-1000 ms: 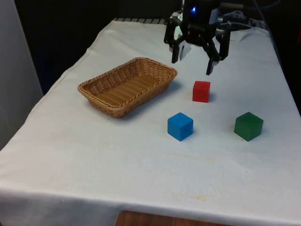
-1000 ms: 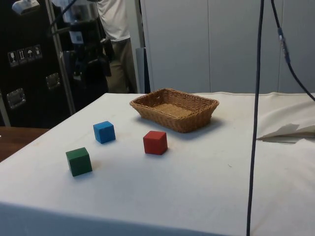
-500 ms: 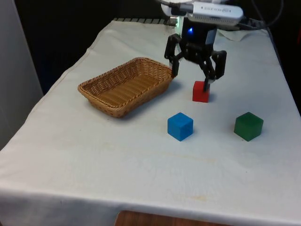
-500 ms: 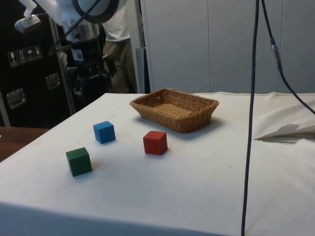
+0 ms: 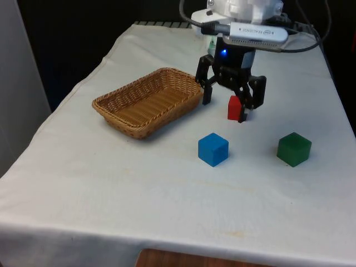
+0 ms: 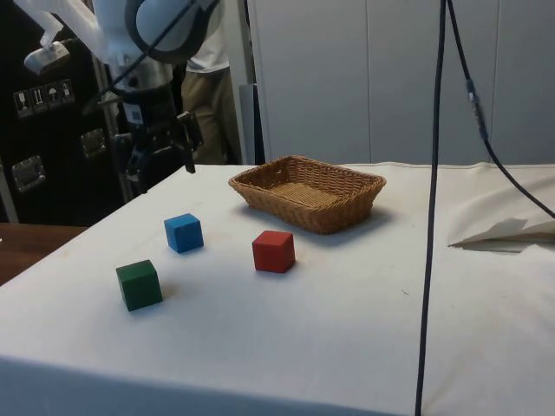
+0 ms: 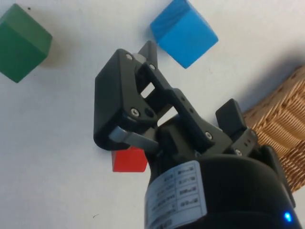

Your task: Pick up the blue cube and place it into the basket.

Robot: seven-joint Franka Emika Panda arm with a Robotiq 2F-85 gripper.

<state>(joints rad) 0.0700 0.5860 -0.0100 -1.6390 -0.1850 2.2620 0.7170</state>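
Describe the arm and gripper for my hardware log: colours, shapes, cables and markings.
The arm is white with rounded joint housings. It carries a black two-finger gripper built from angular linkages with visible screws, and its black fingers are slim. A white label with small dark print wraps the black wrist body. Black cables loop around the arm.

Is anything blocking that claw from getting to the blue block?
Nothing visible does. The open gripper hangs above the cloth with the red cube beside its path, not in it; bare cloth lies around the blue cube.
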